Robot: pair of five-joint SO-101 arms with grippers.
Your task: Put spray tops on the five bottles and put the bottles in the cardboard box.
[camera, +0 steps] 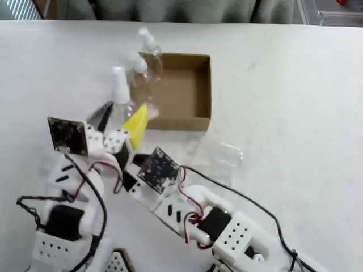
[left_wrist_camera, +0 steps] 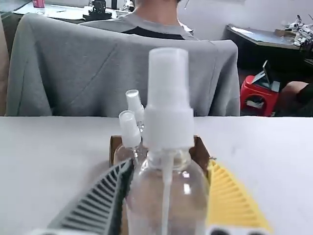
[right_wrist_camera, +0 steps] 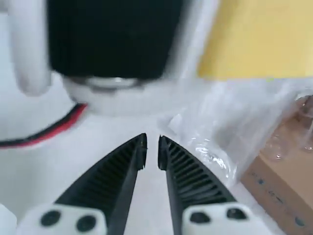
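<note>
- Bottle [left_wrist_camera: 166, 200], spray top on, stands upright just near-left of the box [camera: 177, 123]. The left gripper [left_wrist_camera: 168, 169] is clamped around its body.
- Step looks like boxing this one. Next: lift it over the near wall, lower, release.
- Two more bottles [camera: 142, 67] stand at the box's far-left corner.
- Right gripper [right_wrist_camera: 151, 147] is low over the table, jaws almost touching, empty.
</note>
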